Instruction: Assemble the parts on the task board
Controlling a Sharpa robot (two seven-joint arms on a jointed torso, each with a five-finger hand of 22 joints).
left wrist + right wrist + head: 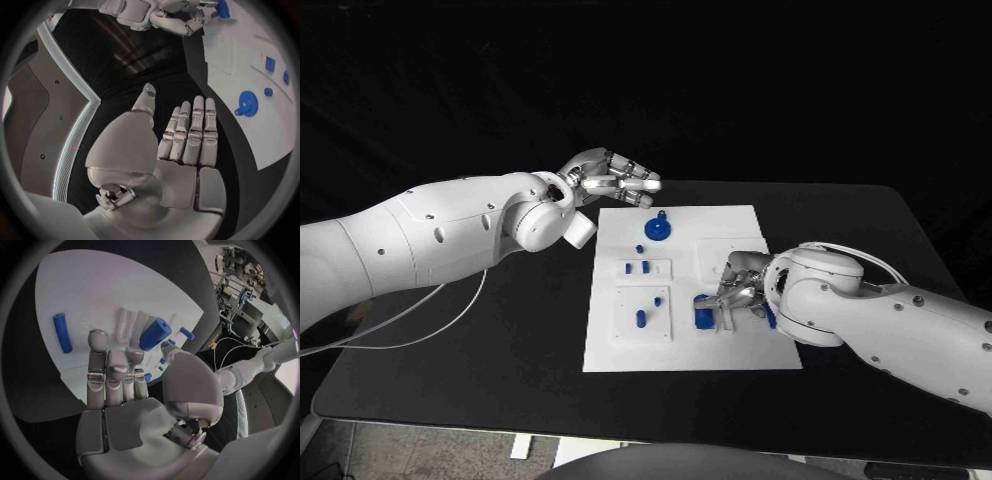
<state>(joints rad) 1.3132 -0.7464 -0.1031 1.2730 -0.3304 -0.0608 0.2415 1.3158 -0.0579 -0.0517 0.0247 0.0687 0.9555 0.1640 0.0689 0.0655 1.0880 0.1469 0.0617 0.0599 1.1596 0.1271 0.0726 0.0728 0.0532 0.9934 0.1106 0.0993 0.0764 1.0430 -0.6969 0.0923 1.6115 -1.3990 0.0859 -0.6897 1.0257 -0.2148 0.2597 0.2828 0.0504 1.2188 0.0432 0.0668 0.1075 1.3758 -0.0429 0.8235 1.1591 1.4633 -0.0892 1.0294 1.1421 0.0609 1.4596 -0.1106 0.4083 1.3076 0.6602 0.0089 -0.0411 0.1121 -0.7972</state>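
Observation:
The white task board (625, 345) lies mid-table. A blue gear (658, 231) sits at its far end, also in the left wrist view as the gear (248, 103). Small blue pegs (636, 267) stand in raised white blocks. My right hand (733, 290) hovers low over the board's right side, fingers curled, holding nothing. Just past its fingertips (97, 337) stands a blue cylinder (155, 333), the same cylinder (705, 318) in the head view. A blue rod (60, 332) lies on the board beside it. My left hand (610, 178) is raised off the board's far left corner, empty, fingers (190, 125) straight.
The black table (473, 370) surrounds the board, with free room left and front. A white cable (430, 315) trails over the table's left part under my left arm. My right hand (181, 22) also appears across the board in the left wrist view.

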